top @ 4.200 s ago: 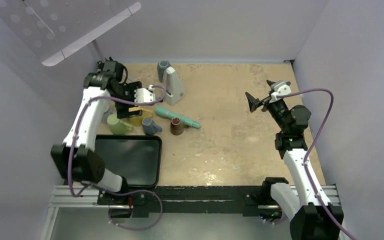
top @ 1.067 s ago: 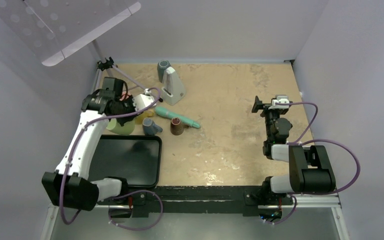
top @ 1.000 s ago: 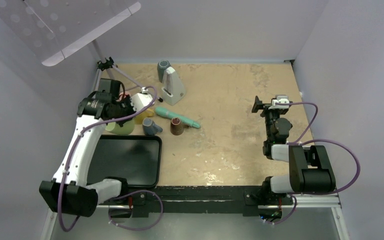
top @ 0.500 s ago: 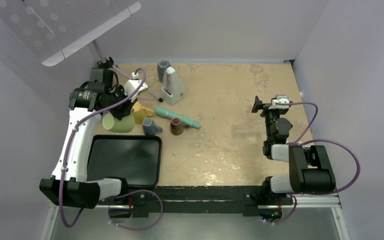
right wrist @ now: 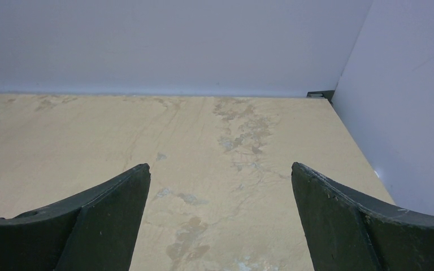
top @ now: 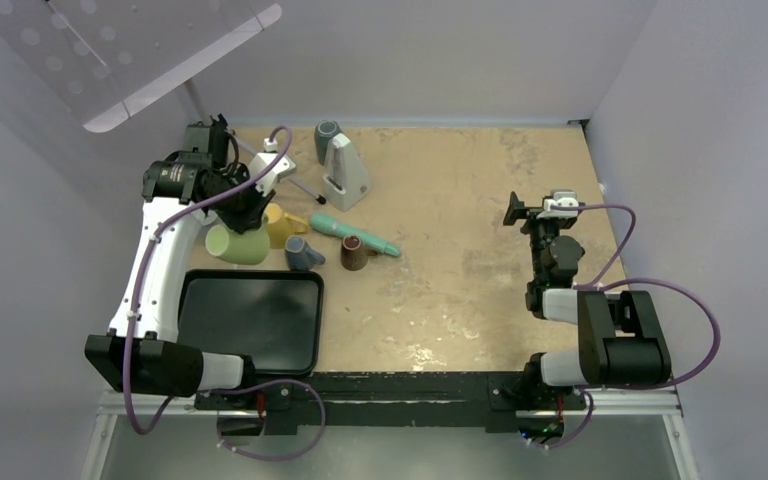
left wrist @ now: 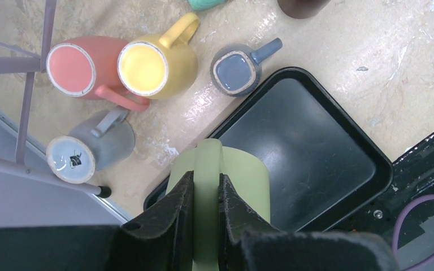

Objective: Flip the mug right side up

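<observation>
The light green mug (top: 237, 244) hangs tilted on its side well above the table, over the far left corner of the black tray (top: 250, 320). My left gripper (top: 244, 214) is shut on its handle. The left wrist view shows the handle (left wrist: 208, 164) pinched between both fingers, with the mug's body (left wrist: 248, 180) below them; my left gripper (left wrist: 206, 192) points down at a slant. My right gripper (top: 513, 210) stands open over bare table at the right, nothing between its fingers (right wrist: 220, 186).
Beside the green mug lie a yellow mug (left wrist: 158, 65), a pink mug (left wrist: 85, 68), a grey mug (left wrist: 90, 149) and a small blue mug (left wrist: 237, 68). A brown mug (top: 356, 252), a teal tool (top: 352, 231) and a white stand (top: 343, 165) are farther right. Thin tripod legs (left wrist: 31, 84) stand at the far left.
My left wrist has swung back and rolled, lifting the green mug by its handle and tipping it onto its side. The right arm has moved lower.
</observation>
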{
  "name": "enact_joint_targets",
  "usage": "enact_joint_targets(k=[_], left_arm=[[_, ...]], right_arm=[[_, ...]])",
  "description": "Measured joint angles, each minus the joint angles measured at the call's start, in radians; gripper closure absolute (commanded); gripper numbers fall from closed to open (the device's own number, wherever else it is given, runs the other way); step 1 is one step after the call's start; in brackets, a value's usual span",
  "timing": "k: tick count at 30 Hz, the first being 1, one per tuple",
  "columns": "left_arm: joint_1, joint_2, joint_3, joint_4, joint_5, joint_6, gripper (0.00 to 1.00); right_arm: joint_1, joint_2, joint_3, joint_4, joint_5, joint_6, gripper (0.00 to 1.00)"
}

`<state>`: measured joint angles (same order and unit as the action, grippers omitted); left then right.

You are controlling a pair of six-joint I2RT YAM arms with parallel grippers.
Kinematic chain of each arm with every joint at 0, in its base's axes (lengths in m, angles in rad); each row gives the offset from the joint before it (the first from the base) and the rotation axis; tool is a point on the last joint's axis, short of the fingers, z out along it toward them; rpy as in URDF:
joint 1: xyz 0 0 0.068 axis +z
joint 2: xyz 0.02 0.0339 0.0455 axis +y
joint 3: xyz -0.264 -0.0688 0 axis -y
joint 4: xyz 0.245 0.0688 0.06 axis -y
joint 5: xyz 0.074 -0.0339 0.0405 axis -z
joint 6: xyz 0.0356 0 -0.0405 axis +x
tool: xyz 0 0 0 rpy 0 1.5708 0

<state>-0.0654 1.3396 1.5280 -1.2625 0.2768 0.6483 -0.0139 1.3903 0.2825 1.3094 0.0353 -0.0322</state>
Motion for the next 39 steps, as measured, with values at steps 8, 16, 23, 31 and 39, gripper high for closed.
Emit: enact_joint_targets(k=[8,16,23,31,39], left_arm=[[0.0,0.003,0.002,-0.003,0.0,0.002,1.0],[0.0,0.003,0.002,-0.004,0.0,0.002,1.0],[0.0,0.003,0.002,-0.004,0.002,0.003,1.0],[0.0,0.001,0.002,-0.002,0.013,0.001,1.0],[0.0,-0.061,-0.017,0.103,0.163,-0.116,1.0]], right_arm=[[0.0,0.0,0.0,0.0,0.0,0.0,0.01],[0.0,0.0,0.0,0.0,0.0,0.0,0.01],[0.0,0.0,0.0,0.0,0.0,0.002,0.01],[0.0,0.0,0.0,0.0,0.0,0.004,0.01],[0.0,0.0,0.0,0.0,0.0,0.005,0.01]])
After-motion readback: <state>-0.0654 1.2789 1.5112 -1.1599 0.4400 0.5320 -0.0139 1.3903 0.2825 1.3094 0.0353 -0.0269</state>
